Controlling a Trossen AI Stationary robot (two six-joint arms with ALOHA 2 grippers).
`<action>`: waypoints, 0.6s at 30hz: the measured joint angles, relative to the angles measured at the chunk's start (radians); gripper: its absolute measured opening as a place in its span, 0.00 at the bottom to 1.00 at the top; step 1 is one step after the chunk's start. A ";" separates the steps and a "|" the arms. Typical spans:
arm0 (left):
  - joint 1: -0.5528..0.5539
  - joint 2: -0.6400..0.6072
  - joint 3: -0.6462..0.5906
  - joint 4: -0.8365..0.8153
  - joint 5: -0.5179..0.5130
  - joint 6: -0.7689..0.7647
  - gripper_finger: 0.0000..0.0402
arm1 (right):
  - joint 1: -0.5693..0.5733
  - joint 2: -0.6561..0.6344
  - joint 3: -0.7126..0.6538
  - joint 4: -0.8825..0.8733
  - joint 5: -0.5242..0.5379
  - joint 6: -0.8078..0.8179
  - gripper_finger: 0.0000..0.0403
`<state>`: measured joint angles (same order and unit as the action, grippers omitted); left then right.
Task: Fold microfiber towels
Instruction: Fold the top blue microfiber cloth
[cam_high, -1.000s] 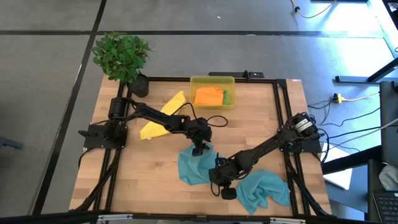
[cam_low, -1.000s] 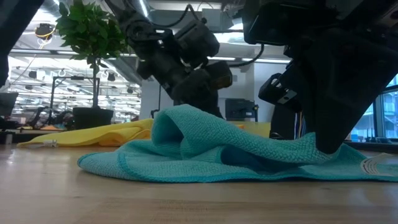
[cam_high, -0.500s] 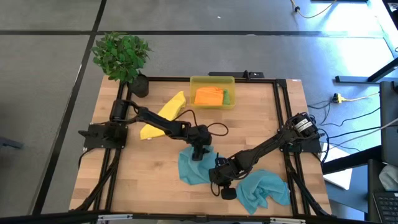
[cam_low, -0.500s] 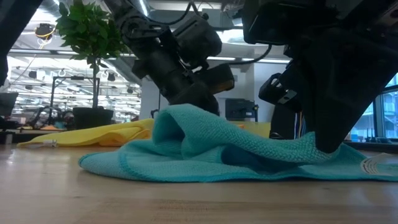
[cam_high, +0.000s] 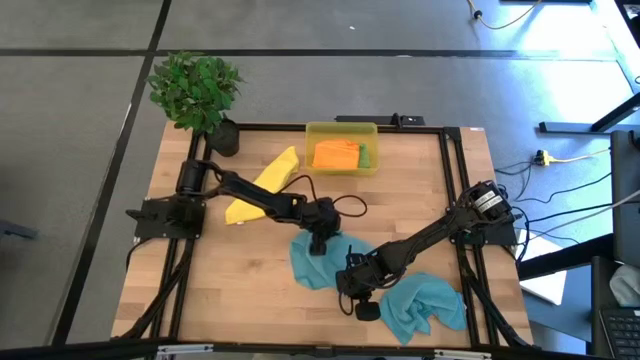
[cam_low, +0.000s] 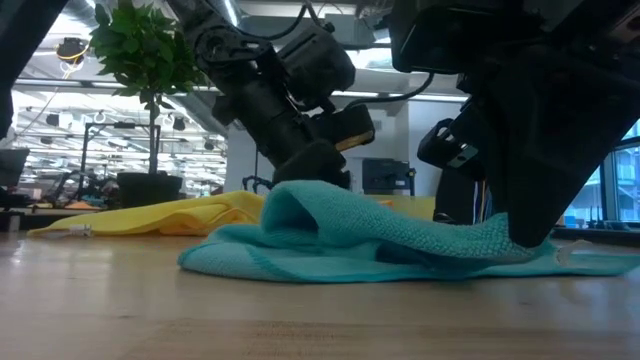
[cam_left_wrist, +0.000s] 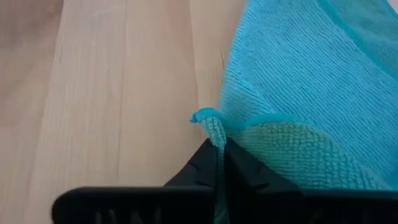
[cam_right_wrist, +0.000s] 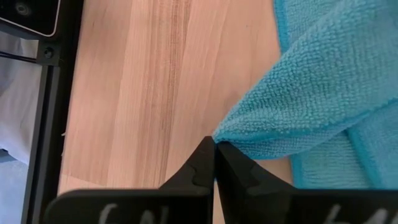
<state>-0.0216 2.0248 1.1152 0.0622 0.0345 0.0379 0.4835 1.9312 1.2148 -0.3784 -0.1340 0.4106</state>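
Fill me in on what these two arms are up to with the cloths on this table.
Both arms are working one teal towel in mid-table. The left gripper is shut on a corner of it, and the right gripper pinches another edge nearer the front. The cloth lies bunched, not yet folded flat. A second teal towel sits crumpled at the front right, a yellow towel lies behind, and orange and green ones are in the yellow bin.

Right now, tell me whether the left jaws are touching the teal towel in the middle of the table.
Touching. In the left wrist view, the left gripper has its jaws shut on an edge of the teal towel, with a pinched corner of cloth poking out above the tips.
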 joint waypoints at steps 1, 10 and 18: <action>0.000 -0.009 0.000 -0.009 0.000 0.001 0.01 | 0.000 0.000 0.000 0.000 0.000 0.002 0.03; -0.001 -0.119 -0.002 -0.049 0.004 0.052 0.00 | 0.013 0.000 0.000 -0.003 -0.002 0.007 0.03; -0.011 -0.171 -0.002 -0.051 0.015 0.080 0.01 | 0.018 0.000 0.000 -0.005 -0.002 0.012 0.03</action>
<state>-0.0330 1.8538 1.1137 0.0116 0.0500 0.1177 0.5018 1.9312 1.2148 -0.3830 -0.1356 0.4225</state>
